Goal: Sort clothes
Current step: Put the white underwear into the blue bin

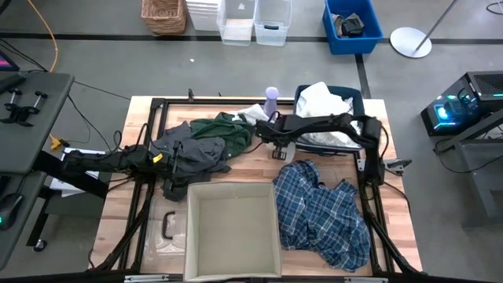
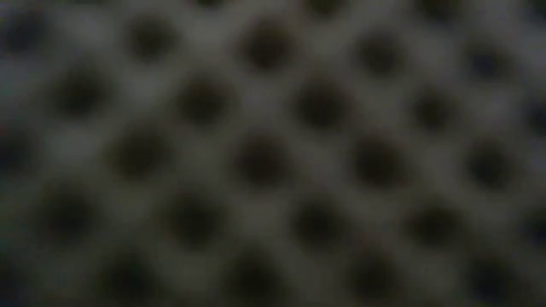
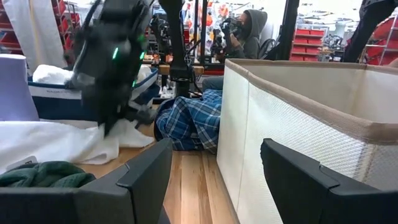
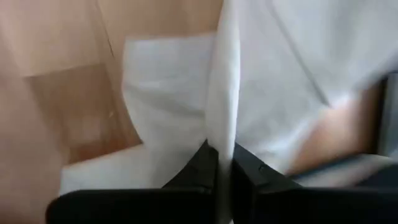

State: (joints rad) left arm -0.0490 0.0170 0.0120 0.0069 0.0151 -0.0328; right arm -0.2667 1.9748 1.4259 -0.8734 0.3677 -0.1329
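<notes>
My right gripper is shut on a white garment at the far middle of the table; it also shows in the high view and in the left wrist view. More white clothes fill the dark blue bin. A dark green garment and a grey one lie at the left. A plaid shirt lies at the right. My left gripper is open and empty, low beside the grey garment. My right gripper pinches a raised fold of the white garment between its two fingers, coming from above and pointing down. The rest of the garment lies spread on the table around the fingers.
A beige fabric box stands at the near middle, close to my left gripper. A purple bottle stands at the far edge. The low view is covered by a blurred mesh. A person stands beyond the table.
</notes>
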